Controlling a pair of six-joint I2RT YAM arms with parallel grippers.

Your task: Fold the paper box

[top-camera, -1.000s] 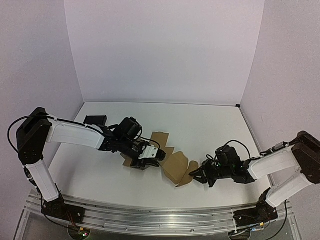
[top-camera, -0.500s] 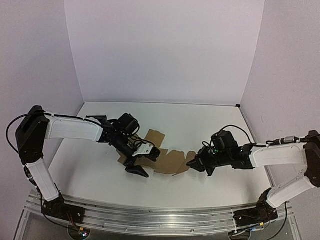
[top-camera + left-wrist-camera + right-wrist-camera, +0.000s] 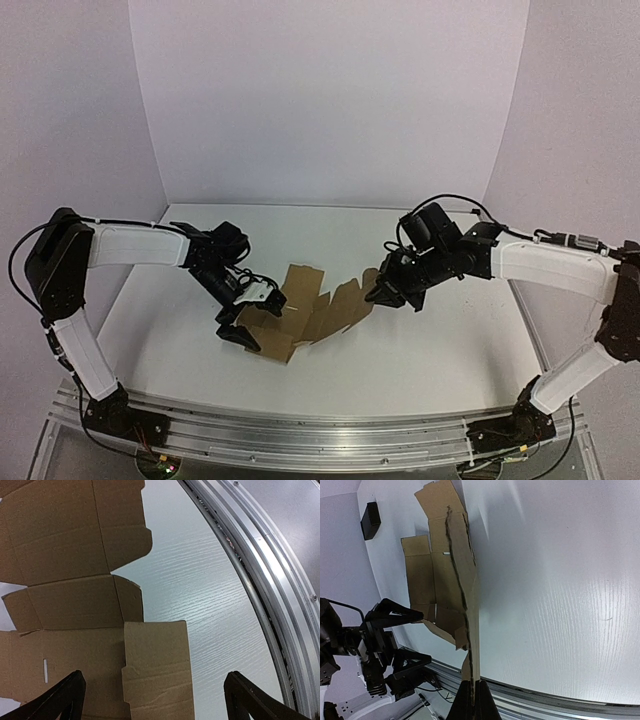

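1. From the top: the paper box (image 3: 305, 315) is a flat brown sheet with flaps, not folded up. It is in the middle of the white table (image 3: 440, 340), between the two arms. The left gripper (image 3: 240, 328) is at the sheet's left end. Its fingers are spread wide with nothing in them. The right gripper (image 3: 376, 293) is pinched shut on the sheet's right flap and holds that end up off the table. The left end is down low.

2. From the left wrist: the two black fingers (image 3: 55, 700) stand far apart at the bottom corners. The brown sheet (image 3: 75, 605) lies under and between them, showing fold lines and one small slot. I cannot tell if the fingers touch it. A curved metal rail (image 3: 270, 580) runs along the right side.

3. From the right wrist: the fingers (image 3: 470, 707) are closed tight on the thin edge of the sheet (image 3: 450, 580), which runs away from them. A small black block (image 3: 370, 520) sits far off, well apart from the sheet. The other gripper's open fingers show beside the sheet on the left.
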